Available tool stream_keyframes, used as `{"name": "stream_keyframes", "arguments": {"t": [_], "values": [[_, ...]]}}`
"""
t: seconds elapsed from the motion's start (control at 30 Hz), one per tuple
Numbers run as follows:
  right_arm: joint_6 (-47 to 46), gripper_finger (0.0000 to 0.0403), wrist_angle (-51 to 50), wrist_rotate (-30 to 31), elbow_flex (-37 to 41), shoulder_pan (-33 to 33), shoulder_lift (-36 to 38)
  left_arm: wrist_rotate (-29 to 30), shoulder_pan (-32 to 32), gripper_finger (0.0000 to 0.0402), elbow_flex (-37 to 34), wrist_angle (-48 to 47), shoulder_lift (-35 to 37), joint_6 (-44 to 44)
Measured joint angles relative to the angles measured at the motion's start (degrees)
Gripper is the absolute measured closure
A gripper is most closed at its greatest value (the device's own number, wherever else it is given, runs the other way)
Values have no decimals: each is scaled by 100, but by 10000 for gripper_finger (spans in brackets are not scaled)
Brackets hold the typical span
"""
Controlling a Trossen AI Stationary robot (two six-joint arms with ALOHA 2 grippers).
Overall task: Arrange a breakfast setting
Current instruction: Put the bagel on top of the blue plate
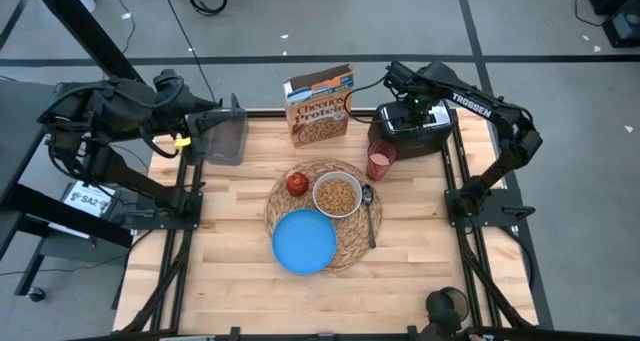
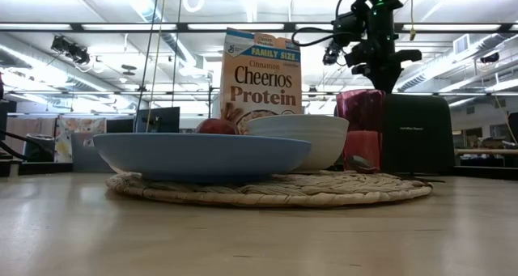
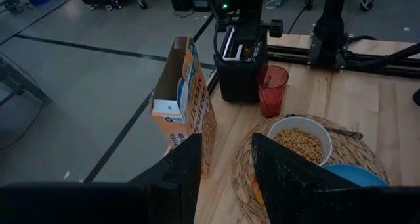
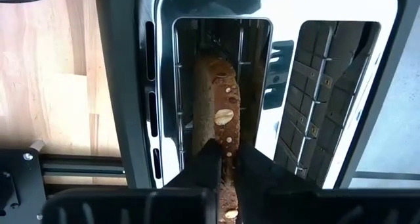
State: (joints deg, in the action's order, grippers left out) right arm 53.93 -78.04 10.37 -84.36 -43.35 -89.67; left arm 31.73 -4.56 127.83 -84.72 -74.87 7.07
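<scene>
- Only the right wrist view looks down into the toaster (image 4: 131, 86): a brown, seeded toast slice (image 4: 220, 112) stands on edge in one slot between wire guides, and the slot beside it holds only bare ribbed walls.
- In that view the right gripper (image 4: 225, 159) sits just over the slot, its two dark fingers (image 4: 205, 161) pinching the end of the slice.
- The high view sets the right gripper (image 1: 412, 109) over the black toaster (image 1: 410, 131) at the table's far right corner; there the bread cannot be seen.
- The high view alone maps the setting: a round woven straw placemat (image 1: 355, 243) at the table's middle carries a smooth blue plate (image 1: 303, 241) on its near side, a red apple (image 1: 297, 183) and a white bowl (image 1: 338, 194) of cereal behind it, and a dark spoon (image 1: 369, 213) along the bowl's right.
- A translucent pink cup (image 1: 381, 161) stands upright on the wood, between the placemat and the toaster.
- The low view shows the mat's coarse braided edge (image 2: 275, 193) and the plate's shallow rim (image 2: 202, 156).
- An orange cardboard cereal box (image 1: 320, 104) stands upright at the far edge.
- The left gripper (image 3: 226, 161) hovers at the far left corner, its fingers spread apart and holding nothing.
</scene>
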Motion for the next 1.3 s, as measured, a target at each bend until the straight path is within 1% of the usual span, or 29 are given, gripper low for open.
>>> {"name": "stream_keyframes", "arguments": {"t": [0.13,0.37,0.53,0.73,0.93,1.03,1.17,1.3], "values": [[-30,379,-2,3,0,0,14,-1,1,263,-1,-1,17,-39],[-39,375,-2,4,0,0,430,5,61,263,-2,-1,115,144],[-155,378,-4,4,0,0,921,7,63,263,-2,16,100,149],[-416,379,47,4,-2,30,1626,198,63,263,-6,284,57,126],[-712,380,479,-7,-4,375,2363,219,63,263,-4,586,63,158],[-961,380,989,-264,-7,676,2663,262,63,263,-7,760,63,260],[-1479,380,1744,-1041,-7,1183,2873,479,63,262,-6,863,63,446],[-1863,380,2356,-1687,-8,1897,2846,616,64,262,-6,857,63,797]]}}
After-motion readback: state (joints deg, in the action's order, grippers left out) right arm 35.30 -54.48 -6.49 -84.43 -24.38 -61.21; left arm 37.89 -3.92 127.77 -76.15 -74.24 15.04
